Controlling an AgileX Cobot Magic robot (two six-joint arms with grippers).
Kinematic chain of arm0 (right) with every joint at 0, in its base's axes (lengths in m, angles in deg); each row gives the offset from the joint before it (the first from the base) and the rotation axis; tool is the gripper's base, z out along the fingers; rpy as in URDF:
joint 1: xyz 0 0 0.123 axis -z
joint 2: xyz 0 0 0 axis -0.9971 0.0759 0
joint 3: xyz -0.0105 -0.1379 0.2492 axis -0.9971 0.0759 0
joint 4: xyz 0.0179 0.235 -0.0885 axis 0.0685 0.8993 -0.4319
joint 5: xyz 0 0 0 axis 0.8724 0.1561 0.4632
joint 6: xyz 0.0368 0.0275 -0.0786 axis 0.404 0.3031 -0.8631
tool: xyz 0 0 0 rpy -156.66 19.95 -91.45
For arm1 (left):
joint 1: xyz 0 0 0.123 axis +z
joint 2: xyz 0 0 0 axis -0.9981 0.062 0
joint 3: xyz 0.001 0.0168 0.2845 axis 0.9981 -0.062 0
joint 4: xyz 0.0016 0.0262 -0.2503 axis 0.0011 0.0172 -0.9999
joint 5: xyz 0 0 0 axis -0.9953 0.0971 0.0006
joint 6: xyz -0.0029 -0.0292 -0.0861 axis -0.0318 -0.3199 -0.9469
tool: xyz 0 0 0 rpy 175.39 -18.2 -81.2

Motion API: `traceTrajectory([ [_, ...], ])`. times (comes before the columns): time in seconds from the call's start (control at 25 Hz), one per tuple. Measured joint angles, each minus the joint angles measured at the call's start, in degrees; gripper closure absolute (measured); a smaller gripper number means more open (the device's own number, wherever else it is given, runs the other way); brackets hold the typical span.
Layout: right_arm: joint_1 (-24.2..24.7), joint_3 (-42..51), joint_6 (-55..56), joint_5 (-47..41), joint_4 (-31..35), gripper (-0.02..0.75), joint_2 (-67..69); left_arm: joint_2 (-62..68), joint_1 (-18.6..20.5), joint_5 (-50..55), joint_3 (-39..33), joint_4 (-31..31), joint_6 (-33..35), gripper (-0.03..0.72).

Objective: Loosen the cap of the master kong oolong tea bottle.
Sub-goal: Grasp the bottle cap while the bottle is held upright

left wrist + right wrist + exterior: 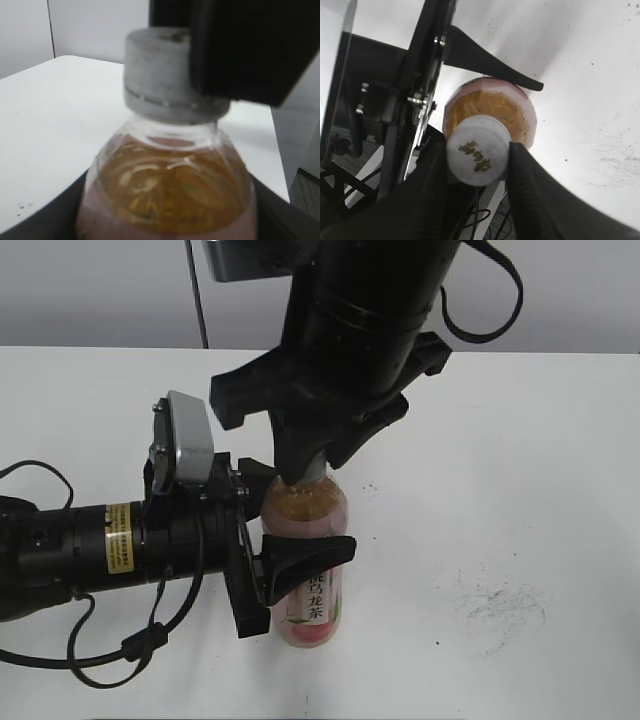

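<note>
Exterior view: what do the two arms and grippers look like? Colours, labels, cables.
Both arms are black. The left arm is a horizontal tube with a yellow-and-white label, loose black cables and a silver-grey camera housing on its wrist. Its left gripper has curved, tapering black fingers. The right arm is a thick black cylinder with a looping cable; the right gripper has tapering black fingers.

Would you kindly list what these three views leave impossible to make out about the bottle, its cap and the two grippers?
- Exterior view: the cap is hidden behind the right gripper.
- Left wrist view: the tea bottle is blurred and cut off by the bottom edge; its label is unreadable. A dark finger covers the right of the cap.
- Right wrist view: the bottle's lower body is hidden beneath its own shoulder.
- Exterior view: the left gripper covers part of the label.
</note>
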Motion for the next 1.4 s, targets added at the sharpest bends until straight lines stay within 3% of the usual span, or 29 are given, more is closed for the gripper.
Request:
traceTrajectory([
  [0.28, 0.00, 0.00, -10.25, 0.00, -0.05, 0.460, 0.00, 0.00, 0.00, 0.00, 0.00, 0.01, 0.00, 0.239],
  [1.12, 0.05, 0.00, -74.63, 0.87, -0.26, 0.465, 0.00, 0.00, 0.00, 0.00, 0.00, 0.76, 0.30, 0.239],
  [1.4, 0.05, 0.00, -102.86, 0.94, -0.17, 0.465, -0.05, 0.00, 0.00, 0.00, 0.00, 0.94, 0.40, 0.240],
])
